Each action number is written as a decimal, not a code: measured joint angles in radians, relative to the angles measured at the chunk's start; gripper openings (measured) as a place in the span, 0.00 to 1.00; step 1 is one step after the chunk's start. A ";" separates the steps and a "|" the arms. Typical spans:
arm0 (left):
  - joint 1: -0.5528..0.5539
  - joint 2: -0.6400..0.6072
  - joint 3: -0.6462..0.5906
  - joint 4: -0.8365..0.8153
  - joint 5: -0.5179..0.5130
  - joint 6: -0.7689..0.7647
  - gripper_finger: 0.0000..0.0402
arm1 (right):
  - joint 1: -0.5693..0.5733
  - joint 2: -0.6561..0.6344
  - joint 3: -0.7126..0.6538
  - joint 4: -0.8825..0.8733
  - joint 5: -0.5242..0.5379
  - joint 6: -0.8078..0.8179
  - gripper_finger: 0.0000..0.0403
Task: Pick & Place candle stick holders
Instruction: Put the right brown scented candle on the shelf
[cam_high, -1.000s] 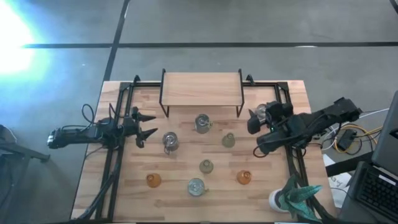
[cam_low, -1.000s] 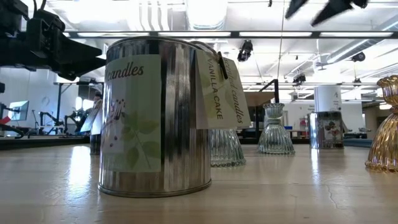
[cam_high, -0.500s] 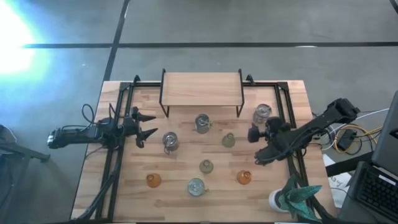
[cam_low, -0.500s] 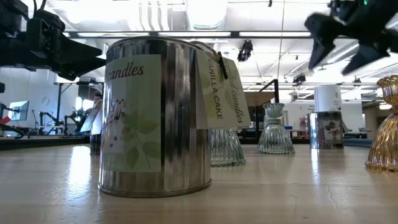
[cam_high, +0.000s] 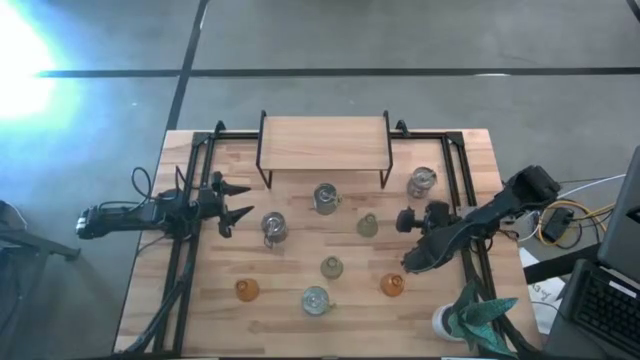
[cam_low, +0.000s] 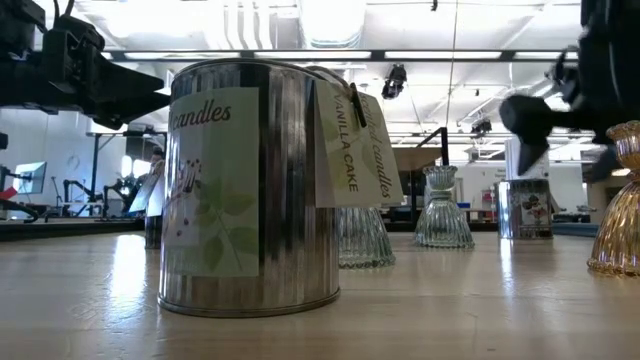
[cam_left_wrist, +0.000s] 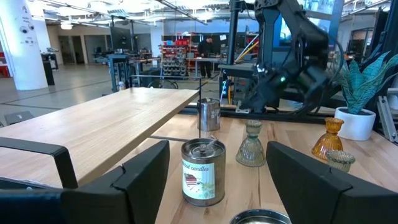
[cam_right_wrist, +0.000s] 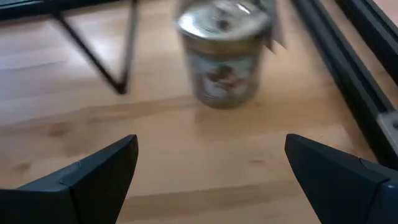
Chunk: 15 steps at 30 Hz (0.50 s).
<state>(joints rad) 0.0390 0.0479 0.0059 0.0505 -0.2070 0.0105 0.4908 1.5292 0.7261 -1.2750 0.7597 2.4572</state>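
Note:
Four candle tins and four candle stick holders stand on their bases on the wooden table. The silvery tins are at the back right (cam_high: 421, 182), under the rack's front (cam_high: 325, 197), left of centre (cam_high: 272, 227) and near the front (cam_high: 316, 299). Two pale green holders (cam_high: 368, 225) (cam_high: 331, 267) and two amber ones (cam_high: 247, 290) (cam_high: 392, 285) stand between them. My right gripper (cam_high: 406, 240) is open and empty above the table, between the back-right tin (cam_right_wrist: 225, 56) and the right amber holder. My left gripper (cam_high: 236, 202) is open and empty at the left, facing the left-of-centre tin (cam_left_wrist: 202, 171).
A wooden rack on black legs (cam_high: 324, 142) stands at the far middle. Black rails (cam_high: 462, 170) run along both sides of the table. A white pot with a teal plant (cam_high: 470, 315) stands at the near right corner. A laptop (cam_high: 605, 300) lies off the table's right edge.
My right gripper has drawn away from the back-right tin, going toward the table's near edge and down, its fingers apart throughout. The tin stands where it was. My left arm has kept still.

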 joint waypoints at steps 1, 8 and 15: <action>0.000 0.000 0.000 0.000 0.000 0.000 0.68 | 0.000 0.021 -0.009 0.000 0.003 0.023 0.99; 0.000 0.000 0.000 0.000 0.000 0.000 0.68 | -0.002 0.185 -0.037 0.003 0.092 0.028 0.99; 0.000 0.000 0.000 0.000 0.000 0.000 0.68 | -0.028 0.280 -0.035 0.003 0.136 0.034 0.99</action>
<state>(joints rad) 0.0391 0.0475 0.0059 0.0505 -0.2073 0.0105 0.4628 1.8089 0.6907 -1.2716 0.8953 2.4908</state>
